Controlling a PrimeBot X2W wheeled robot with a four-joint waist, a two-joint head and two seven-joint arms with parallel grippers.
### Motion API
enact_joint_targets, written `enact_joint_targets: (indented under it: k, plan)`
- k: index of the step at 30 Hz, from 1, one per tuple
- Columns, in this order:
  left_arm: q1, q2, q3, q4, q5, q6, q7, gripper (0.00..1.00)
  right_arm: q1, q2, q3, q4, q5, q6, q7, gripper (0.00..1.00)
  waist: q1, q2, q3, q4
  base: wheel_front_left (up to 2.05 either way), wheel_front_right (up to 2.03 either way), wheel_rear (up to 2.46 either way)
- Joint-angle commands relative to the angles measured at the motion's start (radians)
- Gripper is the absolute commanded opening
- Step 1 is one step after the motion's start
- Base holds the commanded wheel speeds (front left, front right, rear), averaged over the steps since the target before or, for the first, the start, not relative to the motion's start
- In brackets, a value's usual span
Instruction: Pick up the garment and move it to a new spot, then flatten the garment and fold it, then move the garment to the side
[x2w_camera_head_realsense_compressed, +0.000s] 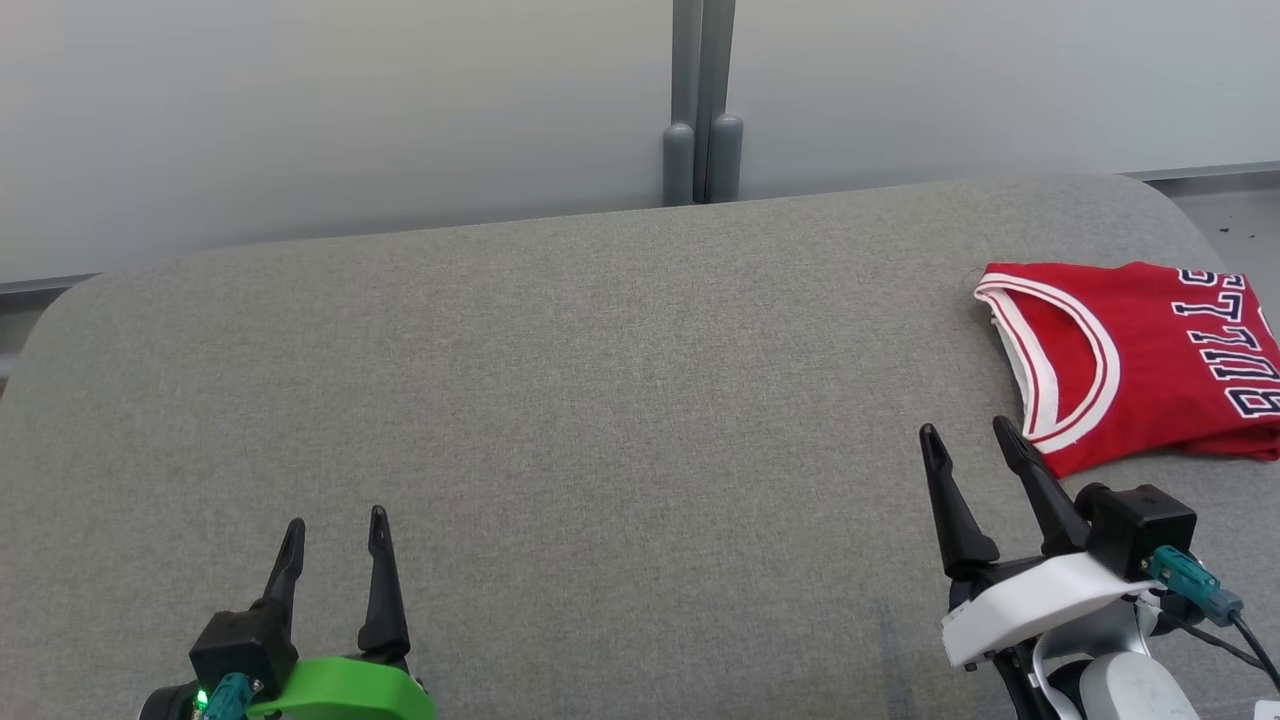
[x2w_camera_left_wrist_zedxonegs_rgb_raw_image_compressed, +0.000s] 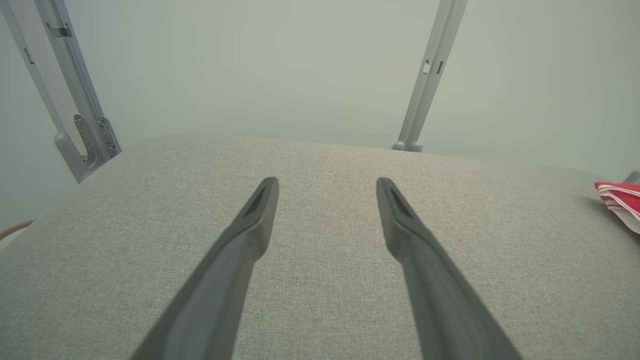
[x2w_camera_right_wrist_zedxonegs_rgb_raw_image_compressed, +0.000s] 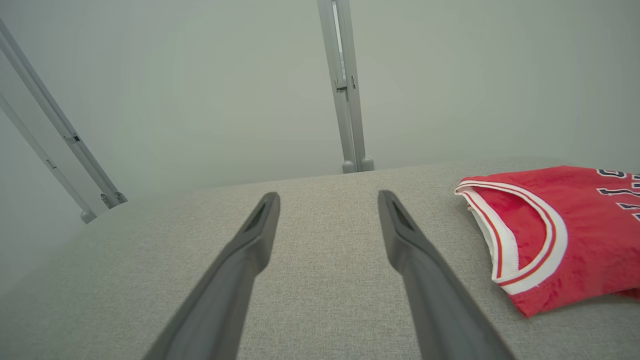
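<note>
The left gripper (x2w_camera_left_wrist_zedxonegs_rgb_raw_image_compressed: 327, 186) hangs over the grey pad (x2w_camera_left_wrist_zedxonegs_rgb_raw_image_compressed: 125, 240), its two fingers spread wide with nothing between them. A red garment (x2w_camera_left_wrist_zedxonegs_rgb_raw_image_compressed: 622, 200) with white trim lies at the pad's right edge. Behind the pad rises a post (x2w_camera_left_wrist_zedxonegs_rgb_raw_image_compressed: 426, 90); at its left corner stands a bracket (x2w_camera_left_wrist_zedxonegs_rgb_raw_image_compressed: 82, 130).

- Jersey (x2w_camera_head_realsense_compressed: 1150, 360), at the table's (x2w_camera_head_realsense_compressed: 600, 400) right end, runs off the head view's right edge; its lettering is cut short.
- In the left wrist view the edge leaves just a corner.
- Post (x2w_camera_head_realsense_compressed: 703, 100) behind the table: top cut off.
</note>
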Motion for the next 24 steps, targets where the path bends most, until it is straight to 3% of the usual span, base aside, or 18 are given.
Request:
enact_joint_targets:
  k: [1,14,15,19,24]
  plan:
    - [0.014,0.001,0.002,-0.002,0.002,0.000,0.000,1.00,0.003,-0.002,-0.001,0.002,0.001,0.000,-0.003,1.00,0.0000,0.0000,0.000,0.000,0.00,0.00,0.00]
    - [0.001,0.012,-0.006,-0.009,0.008,0.008,0.000,1.00,0.004,-0.002,-0.002,0.005,0.004,0.000,0.000,1.00,0.0000,0.0000,0.000,0.001,0.00,0.00,0.00]
    - [0.000,0.005,-0.006,-0.003,0.000,0.002,0.004,0.00,0.001,0.000,0.001,0.005,0.001,0.000,0.001,0.00,0.0000,0.0000,0.000,0.000,0.00,0.00,0.00]
    - [0.003,-0.007,-0.011,0.027,-0.008,0.000,0.008,0.00,0.016,0.005,0.002,0.040,0.010,0.000,0.003,0.00,0.0000,0.0001,0.001,0.000,0.00,0.00,0.00]
    - [-0.009,-0.022,0.020,0.023,-0.085,-0.016,0.029,0.00,0.004,0.001,-0.012,0.055,0.109,0.000,0.018,0.00,0.0000,0.0018,0.000,0.000,0.00,0.00,0.00]
